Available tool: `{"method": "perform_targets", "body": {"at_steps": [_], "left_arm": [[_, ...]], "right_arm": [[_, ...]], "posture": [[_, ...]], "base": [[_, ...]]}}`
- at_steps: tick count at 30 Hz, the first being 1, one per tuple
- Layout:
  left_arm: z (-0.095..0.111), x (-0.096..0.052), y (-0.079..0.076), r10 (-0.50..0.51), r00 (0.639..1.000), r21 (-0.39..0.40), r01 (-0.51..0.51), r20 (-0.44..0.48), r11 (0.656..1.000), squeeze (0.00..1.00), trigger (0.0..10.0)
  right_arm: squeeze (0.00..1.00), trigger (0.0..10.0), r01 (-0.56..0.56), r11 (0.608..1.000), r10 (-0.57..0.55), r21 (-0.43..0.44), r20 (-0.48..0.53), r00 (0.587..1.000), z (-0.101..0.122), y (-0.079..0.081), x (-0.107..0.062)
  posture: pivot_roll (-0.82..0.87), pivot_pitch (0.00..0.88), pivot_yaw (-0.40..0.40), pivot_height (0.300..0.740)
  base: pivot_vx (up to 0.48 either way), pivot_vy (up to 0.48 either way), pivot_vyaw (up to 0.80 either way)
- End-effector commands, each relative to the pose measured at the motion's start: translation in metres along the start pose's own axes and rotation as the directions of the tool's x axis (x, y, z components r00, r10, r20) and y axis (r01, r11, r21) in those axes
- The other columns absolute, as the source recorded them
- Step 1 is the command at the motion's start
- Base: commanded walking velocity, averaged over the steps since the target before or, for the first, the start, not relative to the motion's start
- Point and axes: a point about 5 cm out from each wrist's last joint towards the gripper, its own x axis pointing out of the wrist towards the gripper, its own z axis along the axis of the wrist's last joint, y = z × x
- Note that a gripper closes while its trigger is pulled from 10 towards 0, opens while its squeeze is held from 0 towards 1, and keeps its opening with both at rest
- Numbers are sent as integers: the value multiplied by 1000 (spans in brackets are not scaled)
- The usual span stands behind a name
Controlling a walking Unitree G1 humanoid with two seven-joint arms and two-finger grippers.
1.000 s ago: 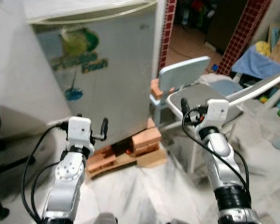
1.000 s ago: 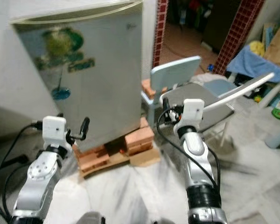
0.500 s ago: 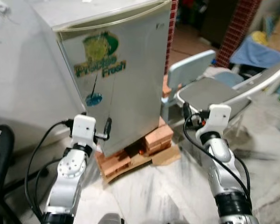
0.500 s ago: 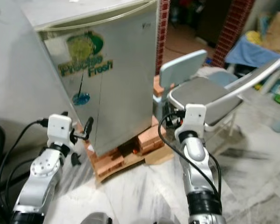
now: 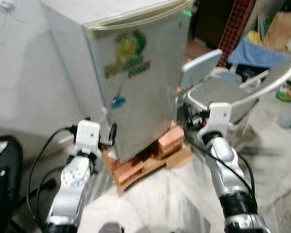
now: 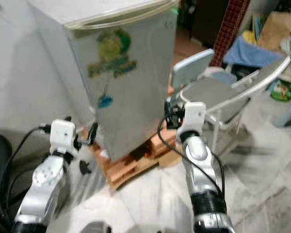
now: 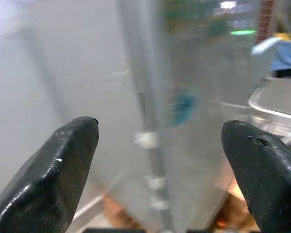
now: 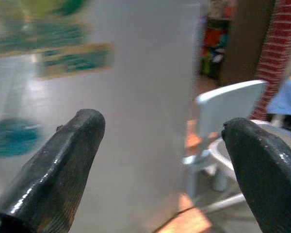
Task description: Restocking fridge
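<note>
Shut silver mini fridge (image 5: 140,73) stands on bricks (image 5: 150,158); left gripper (image 7: 160,170) and right gripper (image 8: 160,165) both spread wide, empty, near its door

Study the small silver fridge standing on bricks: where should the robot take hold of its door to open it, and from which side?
Probably the lip along the top edge of the fridge door, near its right corner. That curved lip juts out slightly, and the hinge-like fittings sit down the left edge, so the right side should swing free. The right gripper, fingers open, is nearest; come from the front right, beside the chair.
</note>
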Motion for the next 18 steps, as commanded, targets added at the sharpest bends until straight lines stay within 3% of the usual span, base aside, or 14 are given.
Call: {"method": "perform_targets", "body": {"at_steps": [1,12,18], "left_arm": [[1,-1,6,4,1000,13,-4,3,1000,0,10000],[3,0,3,-8,1000,4,8,14,1000,0,10000],[4,-1,3,-4,1000,-1,4,12,1000,0,10000]], "right_arm": [[0,10000,-26,1000,26,1,33,999,9,8,4],[0,10000,-35,999,36,-13,57,998,14,11,5],[0,10000,-61,997,65,-51,75,995,17,16,5]], "posture": [[106,0,10,740],[103,0,11,740],[102,0,7,740]], "base": [[0,476,-800],[45,443,-707],[249,411,0]]}}
